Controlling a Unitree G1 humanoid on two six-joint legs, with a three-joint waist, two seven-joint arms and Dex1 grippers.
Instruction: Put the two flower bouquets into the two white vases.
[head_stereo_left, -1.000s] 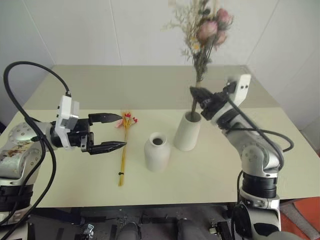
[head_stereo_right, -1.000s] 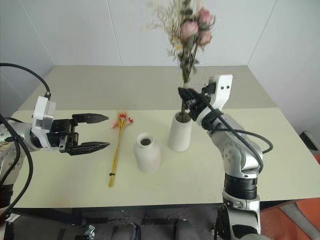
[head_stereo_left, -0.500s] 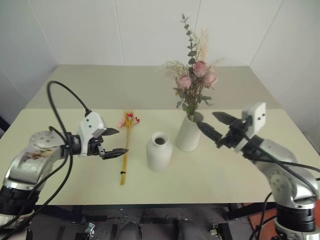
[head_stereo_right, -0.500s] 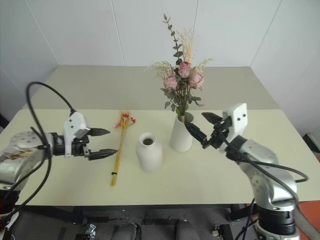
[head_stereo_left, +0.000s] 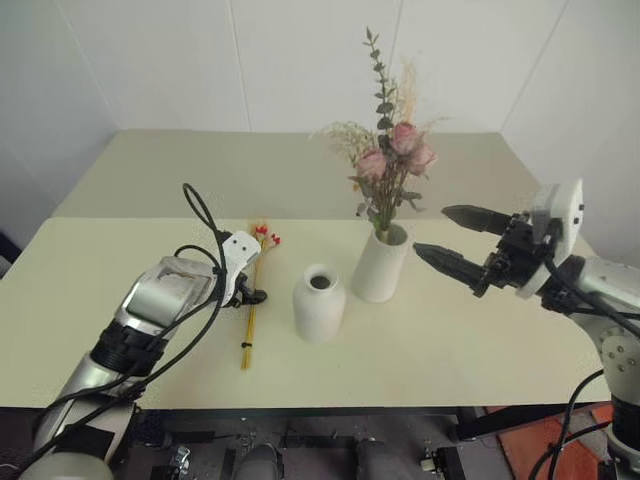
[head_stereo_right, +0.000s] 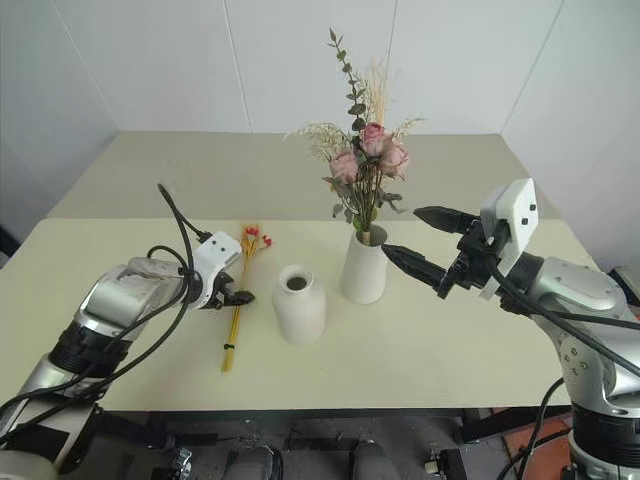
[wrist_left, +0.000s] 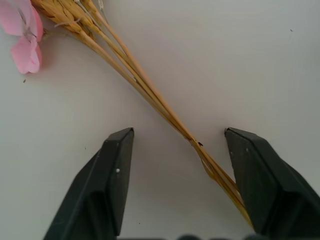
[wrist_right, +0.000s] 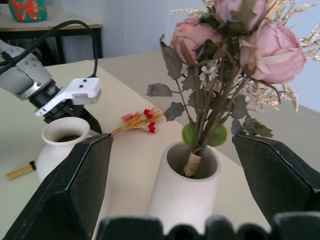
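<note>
The rose bouquet (head_stereo_left: 392, 160) stands upright in the taller white vase (head_stereo_left: 380, 268). The shorter, narrow-necked vase (head_stereo_left: 318, 303) sits just left of it with nothing in it. The thin yellow-stalked bundle (head_stereo_left: 249, 305) lies flat on the table, left of the short vase, its small red and pink flowers (head_stereo_left: 262, 236) pointing away from me. My left gripper (wrist_left: 177, 132) is tilted down over the bundle's stalks (wrist_left: 150, 95), open, with one finger on each side and neither touching. My right gripper (head_stereo_left: 432, 230) hangs open in the air right of the tall vase, holding nothing.
The cream table (head_stereo_left: 450, 350) has free room at the front and at the right. A seam (head_stereo_left: 150, 218) crosses it behind the vases, with more tabletop beyond. A black cable (head_stereo_left: 200, 215) loops over my left forearm.
My right gripper opened, let go of the rose bouquet, now settled in the tall vase, and drew back to the right. My left gripper tipped down onto the thin bundle and narrowed its jaws.
</note>
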